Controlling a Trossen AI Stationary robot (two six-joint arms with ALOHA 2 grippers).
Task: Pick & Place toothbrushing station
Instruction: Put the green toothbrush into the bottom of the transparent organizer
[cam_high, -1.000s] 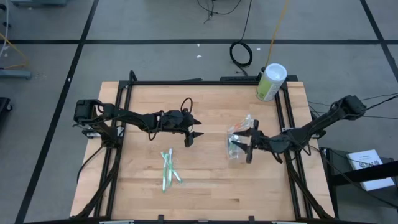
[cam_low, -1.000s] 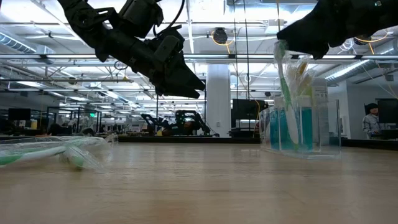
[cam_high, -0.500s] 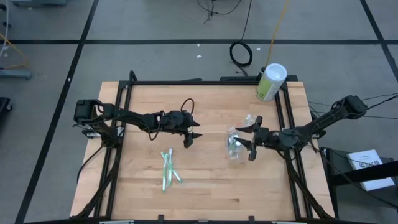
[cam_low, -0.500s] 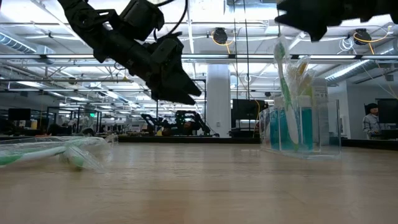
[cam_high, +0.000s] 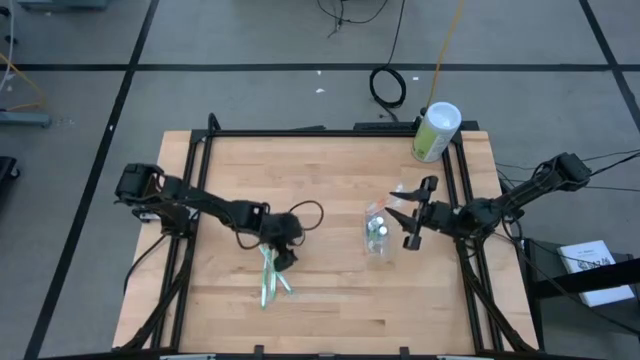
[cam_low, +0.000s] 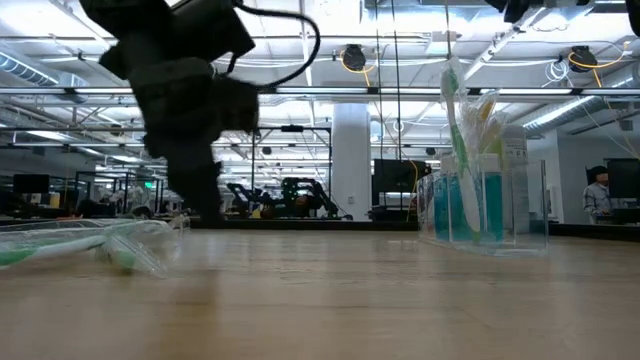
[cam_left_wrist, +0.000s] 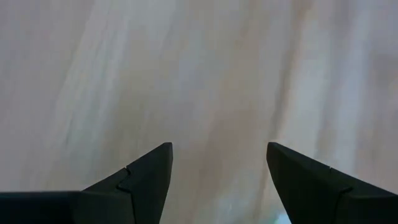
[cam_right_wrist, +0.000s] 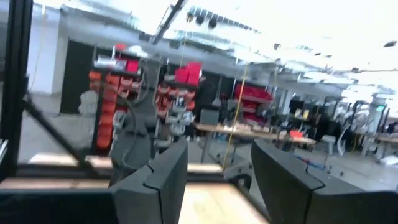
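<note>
Your left gripper (cam_high: 277, 254): fingers spread, empty, low over loose toothbrushes (cam_high: 268, 276) at table (cam_high: 330, 300) front-centre. Your right gripper (cam_high: 415, 213): fingers apart, empty, raised beside clear cup (cam_high: 377, 232), which stands upright holding brushes and tubes.

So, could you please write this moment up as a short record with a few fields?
surface: wooden table
left gripper: open, low over the loose toothbrushes, nothing held
right gripper: open, empty, raised beside the clear cup
clear cup: upright on the table, toothbrushes and tubes standing in it
loose toothbrushes: lying flat in the front left part of the table
pale-green canister: upright at the back right corner, white lid on
background: a person far behind the table in the low view
</note>
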